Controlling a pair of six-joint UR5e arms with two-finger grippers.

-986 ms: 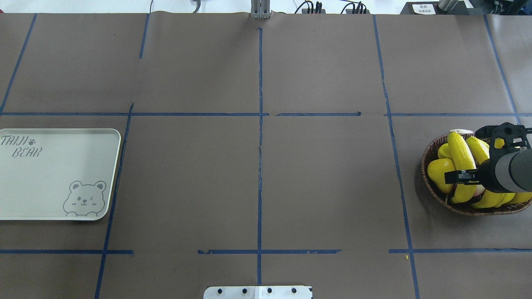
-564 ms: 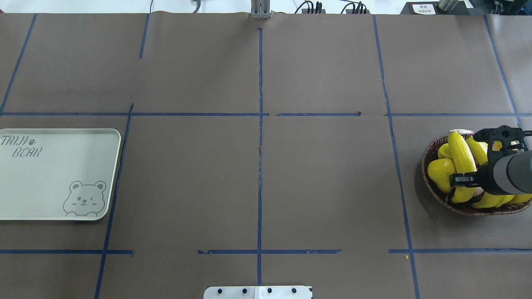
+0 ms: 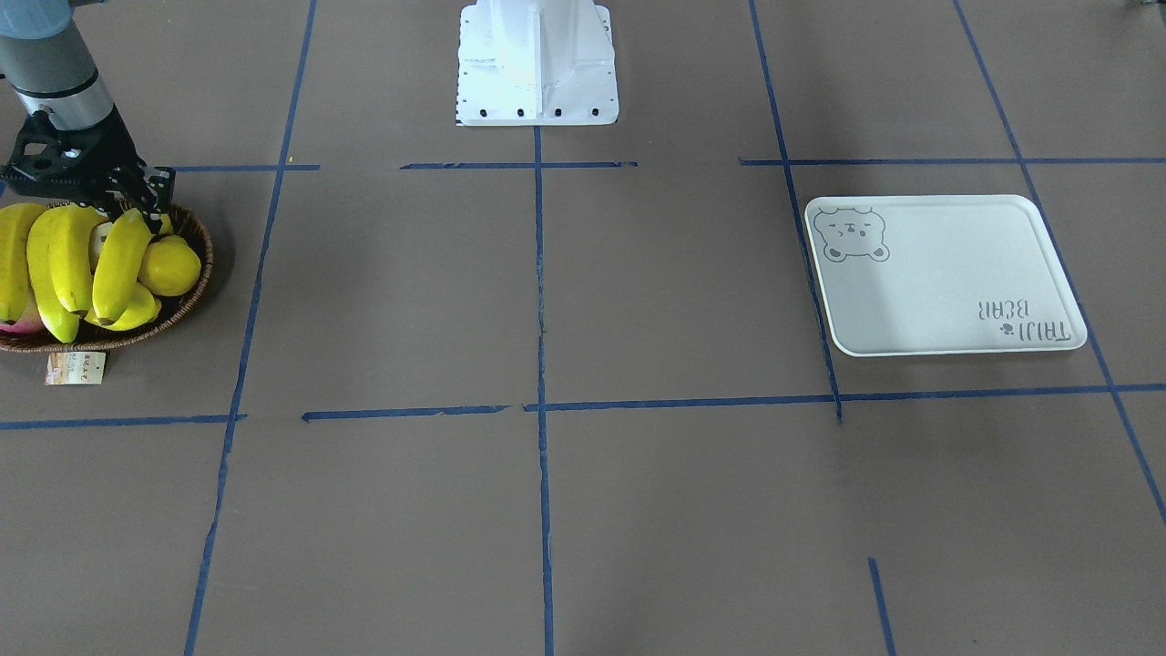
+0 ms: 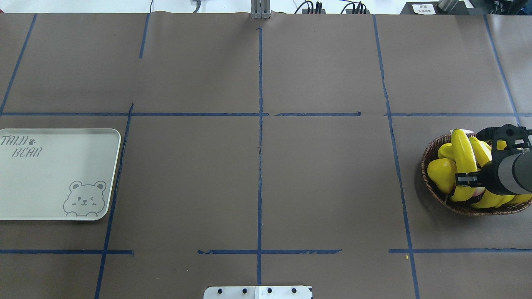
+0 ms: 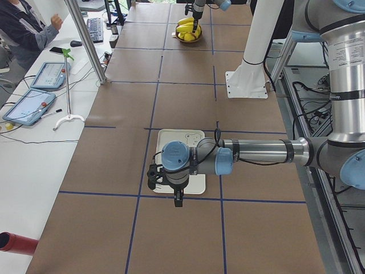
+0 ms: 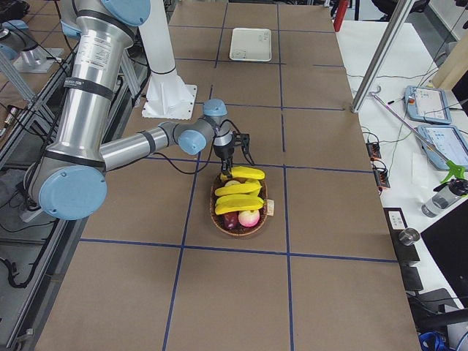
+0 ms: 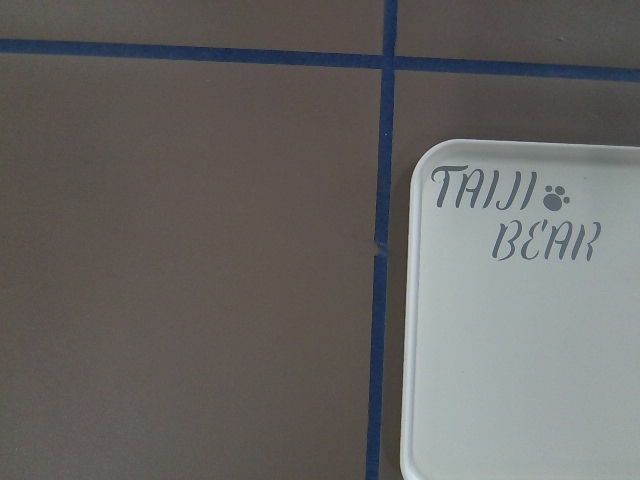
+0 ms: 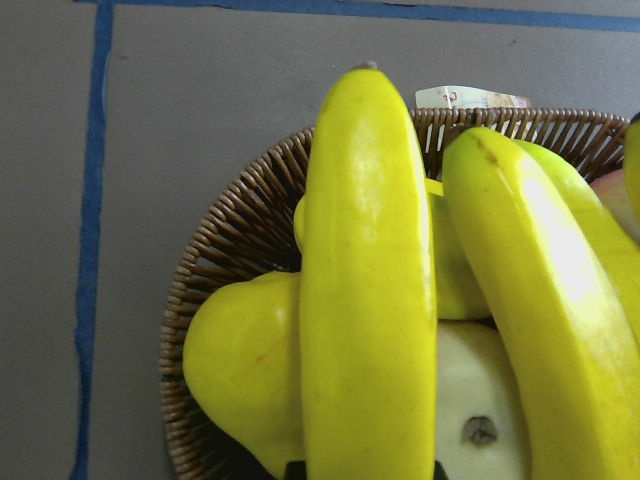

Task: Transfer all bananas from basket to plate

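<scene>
As the right gripper [image 4: 467,180] pinches the near end of a banana [image 4: 462,155] in the basket [image 4: 434,193] at the right edge of the table [image 4: 324,174], its length points toward the far edge; the plate [image 4: 50,178] lies at the left edge.

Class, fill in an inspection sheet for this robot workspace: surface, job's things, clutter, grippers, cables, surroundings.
Surface: brown table, blue tape grid.
Job's things: bananas in the basket; plate bare.
Clutter: pear and pink fruit in the basket; tag by its rim.
Grippers: right gripper over the basket, straddling one banana, grip unclear; left gripper hovers by the plate's corner, state unclear.
Cables: cables at the table's far edge.
Surroundings: person at a side desk with tablets.
</scene>
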